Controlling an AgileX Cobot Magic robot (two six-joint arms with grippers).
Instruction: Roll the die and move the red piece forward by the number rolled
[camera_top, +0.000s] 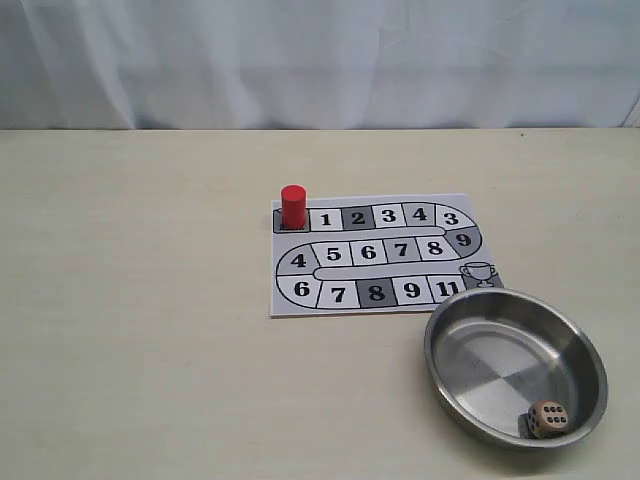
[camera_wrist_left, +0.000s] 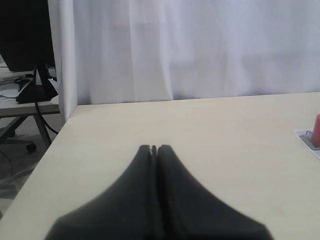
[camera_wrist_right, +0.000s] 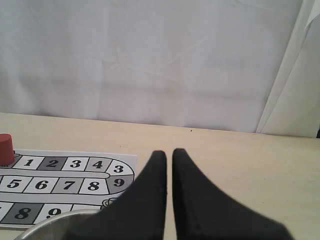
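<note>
The red piece (camera_top: 293, 206) stands upright on the unnumbered start square at the far left end of the paper board (camera_top: 372, 297), beside square 1. The die (camera_top: 548, 418) lies inside the steel bowl (camera_top: 440, 335) against its near wall, with a six-pip face turned to the camera. Neither arm shows in the exterior view. My left gripper (camera_wrist_left: 154, 147) is shut and empty over bare table; the red piece (camera_wrist_left: 317, 129) peeks in at that view's edge. My right gripper (camera_wrist_right: 169, 151) is shut and empty, behind the bowl rim (camera_wrist_right: 50, 220), with the red piece (camera_wrist_right: 5, 148) far off.
The board (camera_wrist_right: 60, 175) has a winding track of numbered squares ending at a trophy (camera_top: 479, 272) next to the bowl. A white curtain (camera_top: 320, 60) closes the back. The table's left edge (camera_wrist_left: 47, 150) drops off to a desk with cables.
</note>
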